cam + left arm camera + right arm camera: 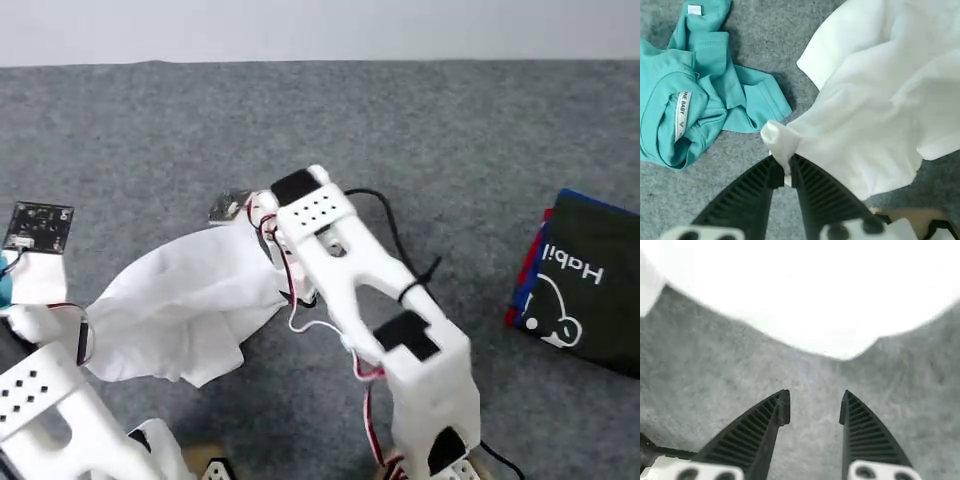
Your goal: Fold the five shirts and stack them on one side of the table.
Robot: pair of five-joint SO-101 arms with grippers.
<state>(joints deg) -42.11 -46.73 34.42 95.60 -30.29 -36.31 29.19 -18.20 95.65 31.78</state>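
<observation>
The white shirt (pixel 190 300) lies crumpled on the grey worktop (pixel 420 130), and everything else is best placed from it; the left arm (pixel 45 395) stands at one end of it, its jaws pinching a bunched corner of the cloth, pressed together with the fabric between them, probably to draw that corner out so the shirt can be spread flat before folding; the right arm (pixel 370 290) reaches to the opposite edge of the white shirt, its jaws spread and holding nothing, poised over bare worktop just short of the hem, seemingly ready to take a second hold; a teal shirt (pixel 690 100) lies rumpled just beside the pinched corner, unfolded; a dark folded pile (pixel 585 280) sits well apart from the white shirt, beyond the right arm, with coloured edges showing beneath it, which suggests that side is the stacking place and the white shirt belongs there once folded.
</observation>
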